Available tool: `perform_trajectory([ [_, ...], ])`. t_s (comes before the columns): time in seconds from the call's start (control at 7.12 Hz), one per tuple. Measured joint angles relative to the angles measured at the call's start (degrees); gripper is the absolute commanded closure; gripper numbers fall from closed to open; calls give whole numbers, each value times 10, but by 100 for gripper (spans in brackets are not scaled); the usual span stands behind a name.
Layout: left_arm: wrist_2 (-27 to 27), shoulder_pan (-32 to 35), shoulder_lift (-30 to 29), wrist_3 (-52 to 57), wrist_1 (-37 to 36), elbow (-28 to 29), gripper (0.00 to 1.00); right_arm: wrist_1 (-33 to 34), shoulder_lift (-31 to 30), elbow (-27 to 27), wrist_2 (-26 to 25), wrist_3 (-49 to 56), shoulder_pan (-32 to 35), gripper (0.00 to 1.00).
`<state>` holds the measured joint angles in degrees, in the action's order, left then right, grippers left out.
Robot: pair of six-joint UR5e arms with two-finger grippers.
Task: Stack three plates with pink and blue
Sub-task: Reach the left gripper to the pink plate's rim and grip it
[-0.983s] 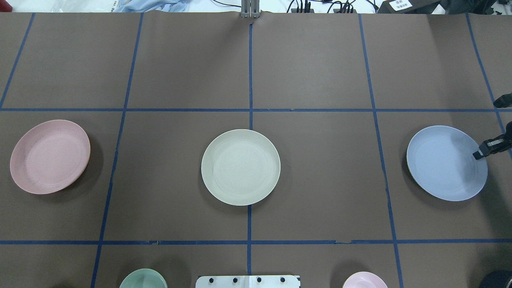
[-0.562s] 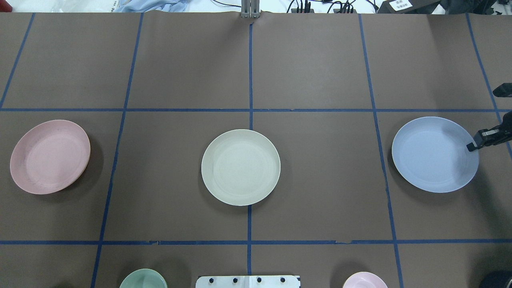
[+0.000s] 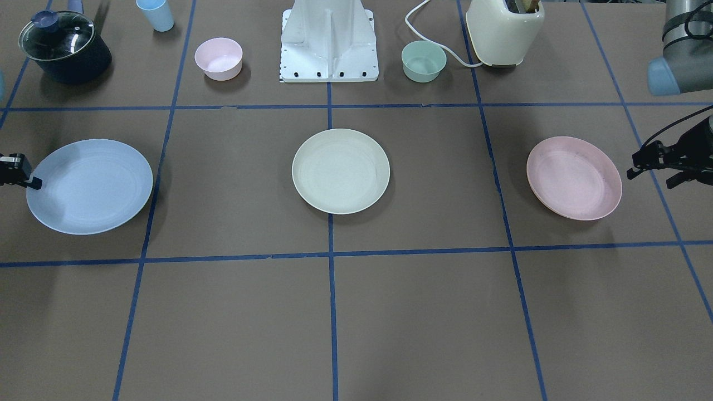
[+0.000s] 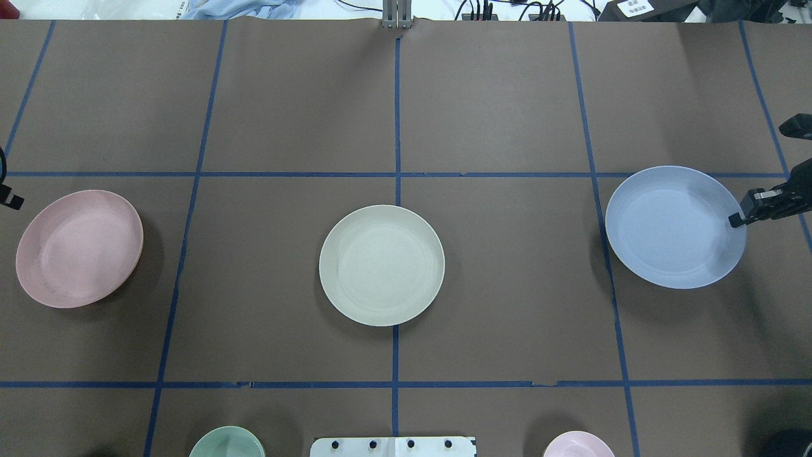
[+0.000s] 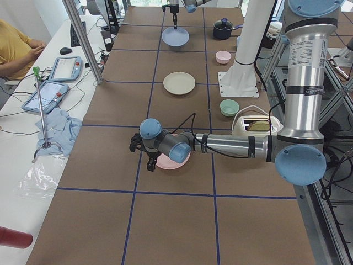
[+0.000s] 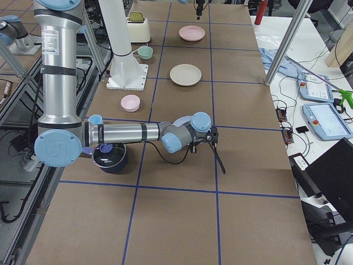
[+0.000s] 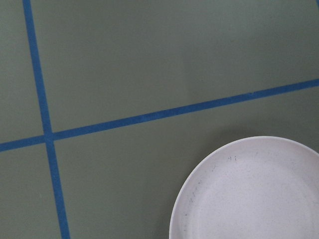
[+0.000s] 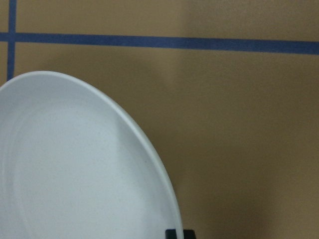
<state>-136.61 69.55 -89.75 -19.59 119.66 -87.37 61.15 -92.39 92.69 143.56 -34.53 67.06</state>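
Observation:
The light blue plate (image 4: 672, 228) hangs tilted above the table at the right, held by its right rim; it also shows in the front view (image 3: 89, 186) and the right wrist view (image 8: 75, 174). My right gripper (image 4: 736, 221) is shut on that rim. The cream plate (image 4: 381, 265) lies flat at the table's middle. The pale pink plate (image 4: 79, 249) lies at the left and shows in the left wrist view (image 7: 249, 194). My left gripper (image 3: 650, 178) is open and empty, just outside the pink plate's (image 3: 574, 178) outer edge.
Near the robot's base (image 3: 328, 44) stand a small pink bowl (image 3: 218, 58) and a small green bowl (image 3: 424, 61). A cream toaster (image 3: 504, 30), a dark lidded pot (image 3: 64, 47) and a blue cup (image 3: 156, 14) stand in the same row.
My right gripper has carried the blue plate toward the table's middle and farther from the robot. My left gripper's tip has come into the overhead view at the left edge.

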Motion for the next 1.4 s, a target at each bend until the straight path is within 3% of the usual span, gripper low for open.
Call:
perform_trajectory([
  [0.14, -5, -11, -2, -5, 41, 38, 3, 0, 0, 6, 0, -12, 0, 100],
  [0.42, -18, -24, -8, -23, 90, 86, 27, 0, -3, 17, 0, -20, 0, 100],
  [0.56, -23, -35, -9, -29, 97, 92, 44, 0, -5, 23, 1, -21, 0, 100],
  [0.7, -23, -45, -9, -31, 99, 95, 51, 0, -5, 27, 5, -25, 0, 100],
  [0.84, -25, -52, -9, -33, 100, 97, 90, 0, -6, 32, 12, -35, 0, 100],
  [0.98, -27, -57, -9, -33, 100, 97, 100, -1, -6, 40, 18, -51, 0, 100],
  [1.4, -33, -60, -9, -53, 100, 93, 100, -1, -4, 52, 23, -72, 0, 100],
])
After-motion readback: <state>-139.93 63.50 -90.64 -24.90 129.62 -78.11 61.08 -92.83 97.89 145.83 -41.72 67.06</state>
